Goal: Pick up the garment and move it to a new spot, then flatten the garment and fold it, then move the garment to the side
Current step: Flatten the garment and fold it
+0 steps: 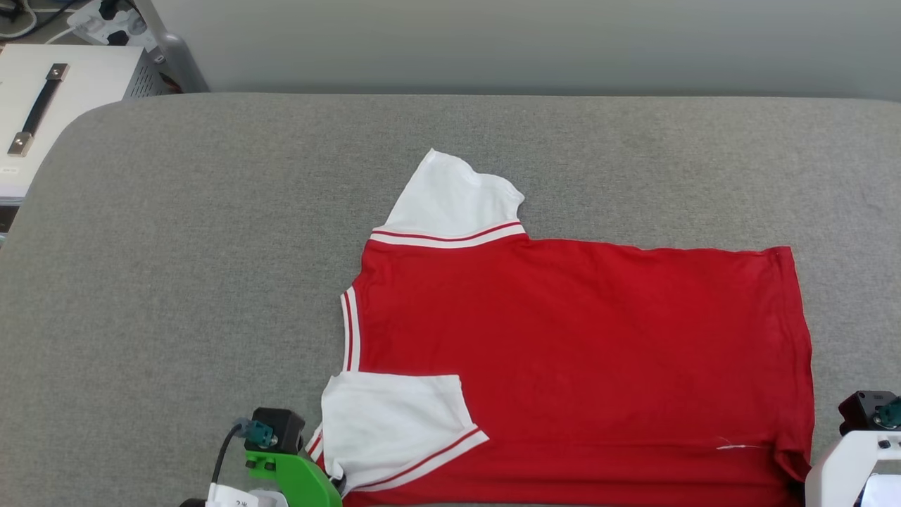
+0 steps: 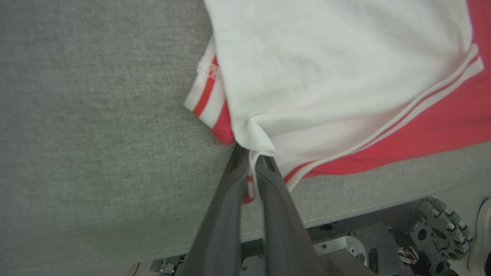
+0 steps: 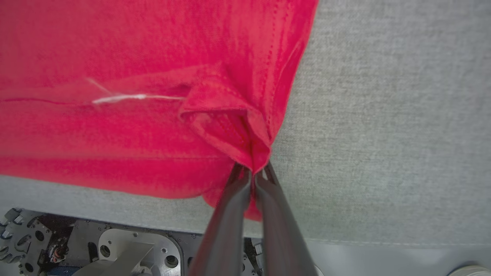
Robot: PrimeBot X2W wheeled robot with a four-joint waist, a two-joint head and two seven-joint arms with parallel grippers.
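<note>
The garment [image 1: 577, 352], a red T-shirt with white striped-trim sleeves, lies plain red face up on the grey table [image 1: 176, 282], its near edge at the table's front. One white sleeve [image 1: 450, 201] points to the far side; the other sleeve [image 1: 391, 422] is folded over the red body. My left gripper [image 2: 251, 159] is shut on the near white sleeve corner [image 2: 255, 142] at the garment's front left. My right gripper [image 3: 252, 172] is shut on a bunched red hem corner [image 3: 245, 145] at the front right. In the head view the wrists show at the bottom corners.
A white box with a dark handle [image 1: 42, 105] stands beyond the table's far left corner. The table's front edge [image 2: 364, 209] runs just under both grippers, with the robot's base and a wheel [image 2: 441, 230] below it.
</note>
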